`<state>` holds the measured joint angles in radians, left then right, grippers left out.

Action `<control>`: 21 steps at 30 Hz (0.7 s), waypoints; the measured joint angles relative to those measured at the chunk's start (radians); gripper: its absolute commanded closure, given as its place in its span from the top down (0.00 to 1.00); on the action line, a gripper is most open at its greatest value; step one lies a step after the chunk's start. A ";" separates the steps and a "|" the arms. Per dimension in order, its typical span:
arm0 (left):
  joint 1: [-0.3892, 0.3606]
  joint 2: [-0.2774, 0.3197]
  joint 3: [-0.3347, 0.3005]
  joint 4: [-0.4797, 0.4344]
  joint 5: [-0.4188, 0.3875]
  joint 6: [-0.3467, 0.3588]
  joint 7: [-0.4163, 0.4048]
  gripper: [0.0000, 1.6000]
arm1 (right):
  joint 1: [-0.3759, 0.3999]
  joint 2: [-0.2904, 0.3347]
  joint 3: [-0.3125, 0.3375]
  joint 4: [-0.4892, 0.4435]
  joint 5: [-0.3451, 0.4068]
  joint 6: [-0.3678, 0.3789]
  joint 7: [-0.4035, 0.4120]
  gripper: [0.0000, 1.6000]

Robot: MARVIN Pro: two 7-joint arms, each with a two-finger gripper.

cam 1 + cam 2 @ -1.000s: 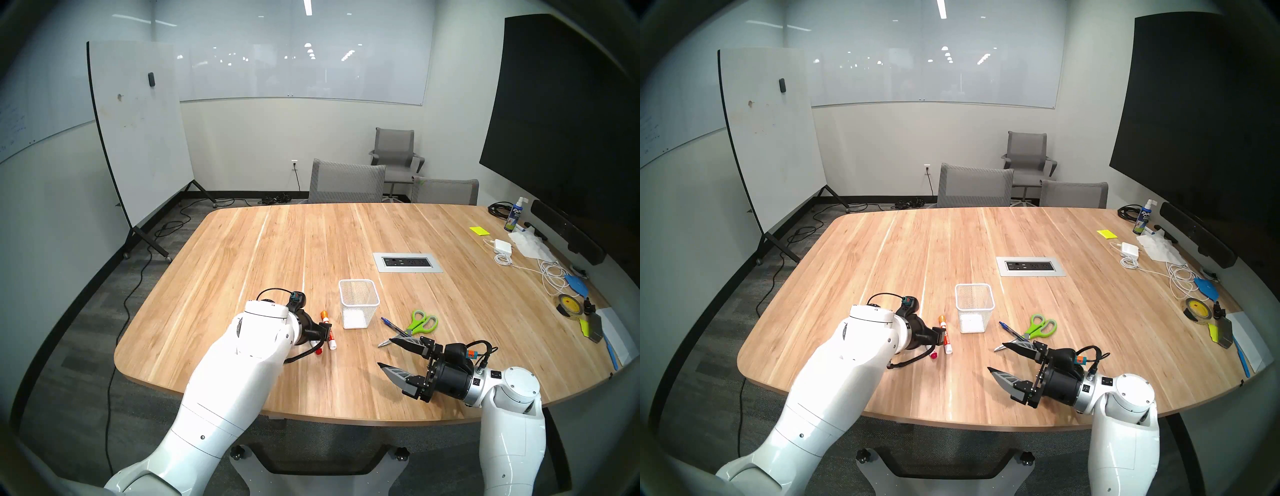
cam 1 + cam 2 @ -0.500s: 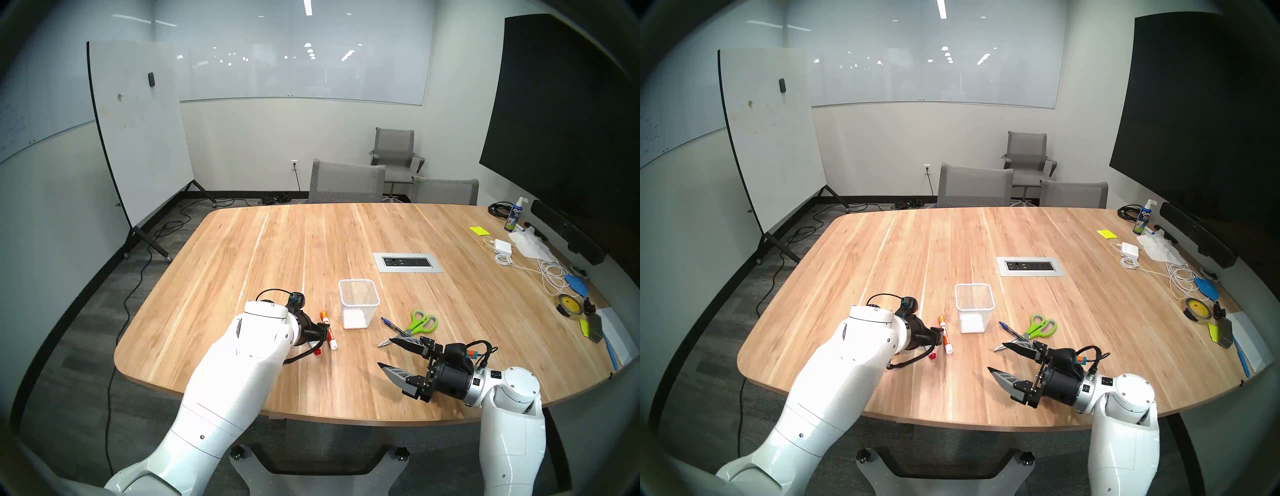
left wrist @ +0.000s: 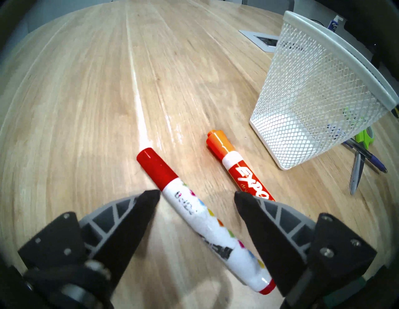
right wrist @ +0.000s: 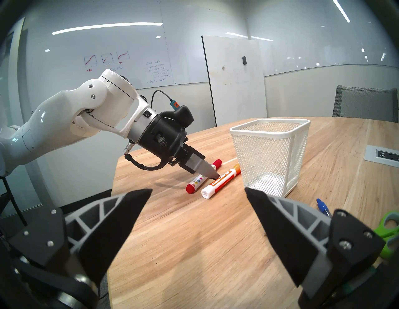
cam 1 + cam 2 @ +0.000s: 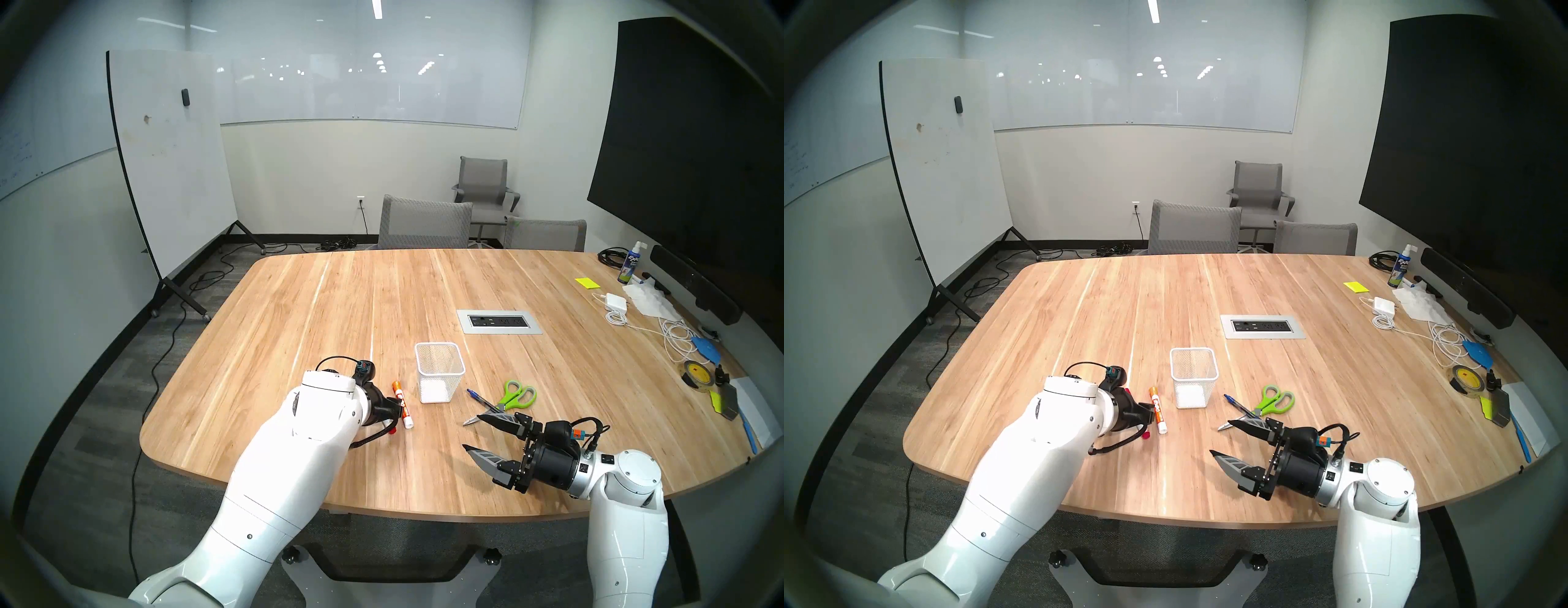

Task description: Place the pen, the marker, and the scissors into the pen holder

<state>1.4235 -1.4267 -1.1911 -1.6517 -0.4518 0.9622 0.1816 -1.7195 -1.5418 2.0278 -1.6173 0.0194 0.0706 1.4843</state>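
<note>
Left hand point(image 3: 197, 195) astride cylindrical red-capped marker point(image 3: 200, 213) beside mesh pen holder point(image 3: 311, 90)

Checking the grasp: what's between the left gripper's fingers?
In the left wrist view, the red-capped marker lies on the table between the open left gripper fingers.

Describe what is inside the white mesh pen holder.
The pen holder looks empty: only its white floor shows through the mesh. The pen, scissors and markers lie outside it on the table.
</note>
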 measured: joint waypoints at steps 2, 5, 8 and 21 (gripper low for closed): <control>0.000 0.000 0.002 0.000 -0.002 0.000 0.002 0.73 | 0.000 0.000 0.000 0.000 0.000 0.000 0.000 1.00; -0.001 -0.001 0.004 0.000 -0.004 0.000 0.006 0.65 | 0.000 0.000 0.000 0.000 0.000 0.000 0.000 1.00; -0.001 -0.001 0.007 0.002 -0.008 0.000 0.009 0.58 | 0.000 0.000 0.000 0.000 0.000 0.000 0.000 1.00; -0.005 -0.002 0.011 0.009 -0.022 0.000 0.009 0.45 | 0.000 0.000 0.000 0.000 0.000 0.000 0.000 1.00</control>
<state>1.4186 -1.4285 -1.1798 -1.6425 -0.4741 0.9621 0.1904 -1.7195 -1.5418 2.0280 -1.6173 0.0194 0.0706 1.4843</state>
